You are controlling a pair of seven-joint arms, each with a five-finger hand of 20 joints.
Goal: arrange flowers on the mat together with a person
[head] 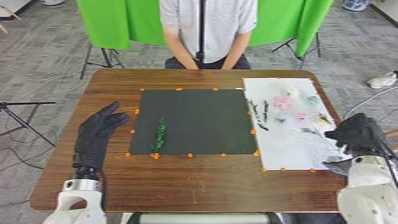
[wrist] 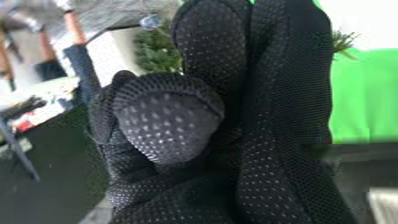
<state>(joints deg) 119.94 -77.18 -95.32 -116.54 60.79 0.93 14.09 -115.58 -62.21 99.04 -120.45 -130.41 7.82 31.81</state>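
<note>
My left hand [head: 96, 131] is open at the left of the table, beside the dark mat [head: 200, 120]. One green leafy stem [head: 161, 135] lies upright along the mat's left part. On the white sheet [head: 289, 145] to the right are a pink flower [head: 282, 103], a smaller pink one [head: 300, 116], a cream flower [head: 292, 91], pale blue flowers and dark thin sprigs [head: 258, 115]. My right hand [head: 358, 134] is at the sheet's right edge, holding a thin green sprig. In the right wrist view, the right hand [wrist: 284, 100] has curled fingers and its thumb in front.
Orange markers [head: 189, 155] line the edges of the mat and sheet. Brown wooden tabletop [head: 191, 185] surrounds both. Black stands and a green cloth [head: 120, 22] are beyond the table.
</note>
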